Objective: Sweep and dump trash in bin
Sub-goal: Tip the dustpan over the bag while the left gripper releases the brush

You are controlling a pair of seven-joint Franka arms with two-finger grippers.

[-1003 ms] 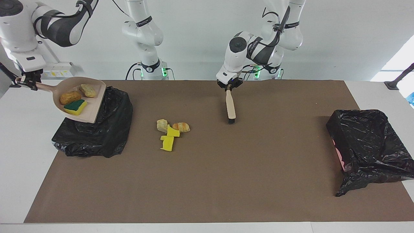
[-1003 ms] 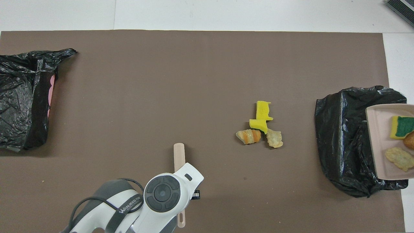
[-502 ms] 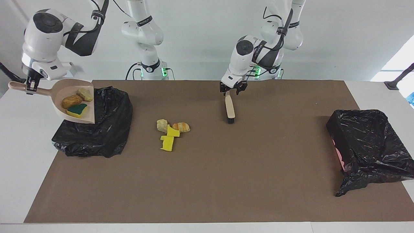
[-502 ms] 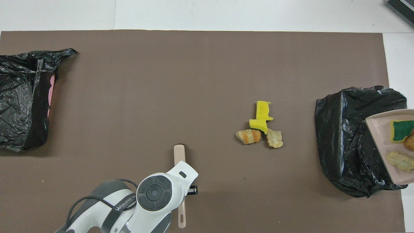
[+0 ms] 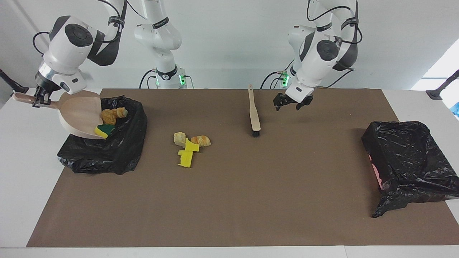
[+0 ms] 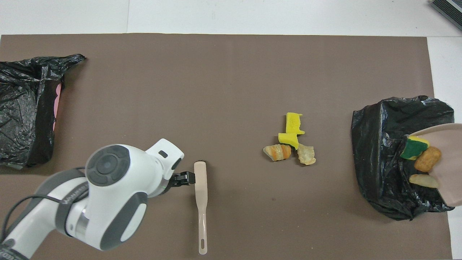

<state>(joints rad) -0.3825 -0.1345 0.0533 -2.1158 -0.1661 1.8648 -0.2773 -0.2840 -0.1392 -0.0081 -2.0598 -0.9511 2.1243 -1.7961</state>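
1. Nearest the robots, the left gripper (image 5: 292, 103) hangs spread open and empty over the mat, beside the brush (image 5: 254, 113) lying flat.
2. The right gripper (image 5: 38, 100) is clamped on the dustpan (image 5: 79, 113) handle, tipping it over the black bin bag (image 5: 107, 150).
3. Three scraps (image 5: 109, 118) sit at the pan's lip, over the bag.
4. Farther out, four scraps of trash (image 5: 190, 145) lie clustered on the mat.
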